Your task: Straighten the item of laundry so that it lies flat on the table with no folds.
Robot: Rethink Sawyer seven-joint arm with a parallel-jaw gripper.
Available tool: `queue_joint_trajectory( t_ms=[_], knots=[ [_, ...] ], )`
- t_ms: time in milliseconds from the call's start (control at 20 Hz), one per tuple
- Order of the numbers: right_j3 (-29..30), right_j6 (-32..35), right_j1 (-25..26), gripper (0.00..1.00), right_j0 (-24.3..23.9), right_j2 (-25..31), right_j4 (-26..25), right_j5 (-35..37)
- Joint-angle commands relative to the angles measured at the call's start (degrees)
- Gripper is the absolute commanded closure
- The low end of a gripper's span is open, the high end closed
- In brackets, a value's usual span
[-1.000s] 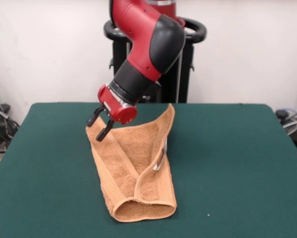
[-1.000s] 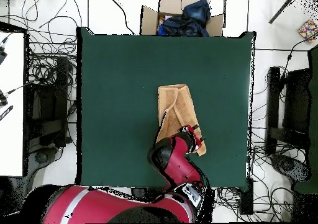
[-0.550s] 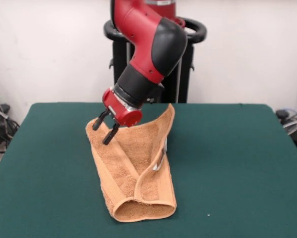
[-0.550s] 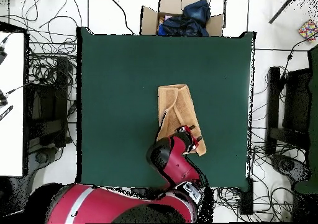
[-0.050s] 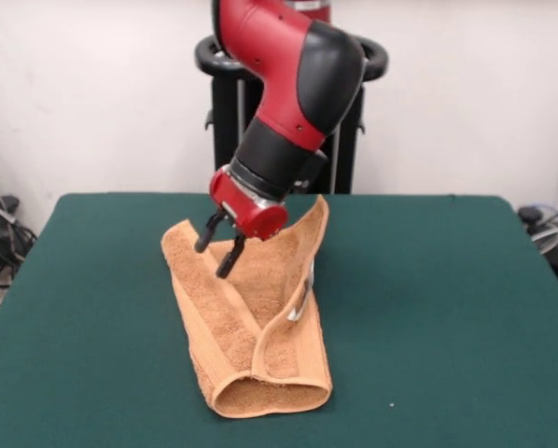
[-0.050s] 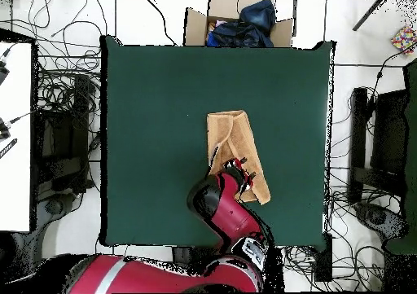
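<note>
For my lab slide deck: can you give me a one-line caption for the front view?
Sawyer's open gripper hovers over a folded orange-tan towel on the green table.

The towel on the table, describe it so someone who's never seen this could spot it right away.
Find the dark green table. Near its middle, under the red arm's gripper, lies the towel, an orange-tan terry cloth folded over itself into a long bundle. It is the only fabric on the felt.

Red-and-black arm (image 5: 293, 89) angled down-left, gripper (image 5: 220, 246) with jaws apart, empty, pointing downward.
</note>
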Motion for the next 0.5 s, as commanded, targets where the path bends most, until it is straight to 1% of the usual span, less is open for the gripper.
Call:
queue_joint_trajectory(
  t_ms=[50, 100, 300, 500],
  knots=[
    [-3.46, 13.13, 2.85, 0.0, -1.49, 9.63, -0.4, 3.93],
    [-3.79, 12.48, 3.5, 0.0, -1.7, 9.72, 0.19, 5.09],
    [-5.27, 11.53, 6.67, 0.0, -3.25, 10.94, 0.44, 5.13],
    [-5.02, 10.08, 6.44, 0.0, -1.91, 9.44, 2.07, 6.35]
  ],
)
